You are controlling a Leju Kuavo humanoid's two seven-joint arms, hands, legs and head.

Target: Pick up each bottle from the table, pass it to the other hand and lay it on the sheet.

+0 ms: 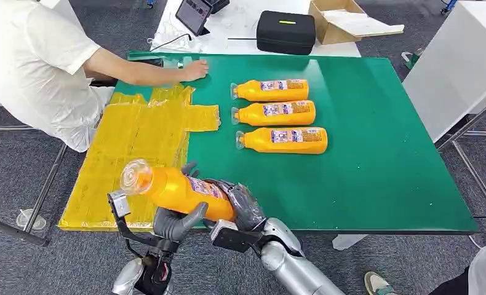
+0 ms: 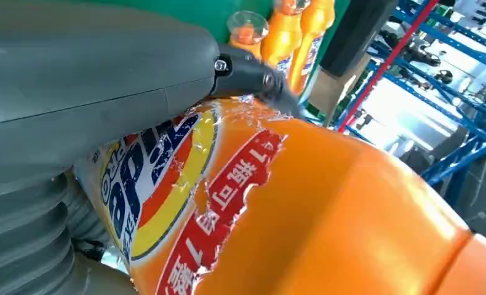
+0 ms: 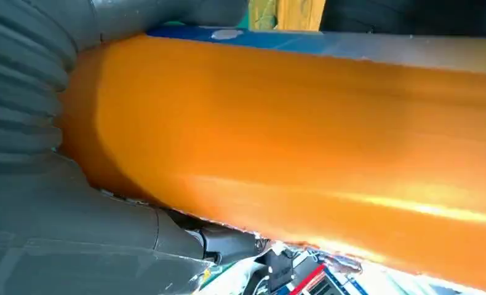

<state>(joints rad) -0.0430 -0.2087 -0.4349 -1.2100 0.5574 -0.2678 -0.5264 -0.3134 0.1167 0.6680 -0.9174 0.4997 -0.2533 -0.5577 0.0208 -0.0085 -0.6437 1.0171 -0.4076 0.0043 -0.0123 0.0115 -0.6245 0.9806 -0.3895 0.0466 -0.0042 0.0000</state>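
Orange bottle [image 1: 178,190] in both robot hands, left [image 1: 178,222] and right [image 1: 243,209].

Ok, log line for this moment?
handover | both hands, left hand, right hand, grip bottle | three bottles on table | sheet bare

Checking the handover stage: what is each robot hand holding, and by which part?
Both hold one orange bottle: the right robot hand grips its base end, the left robot hand its labelled middle.
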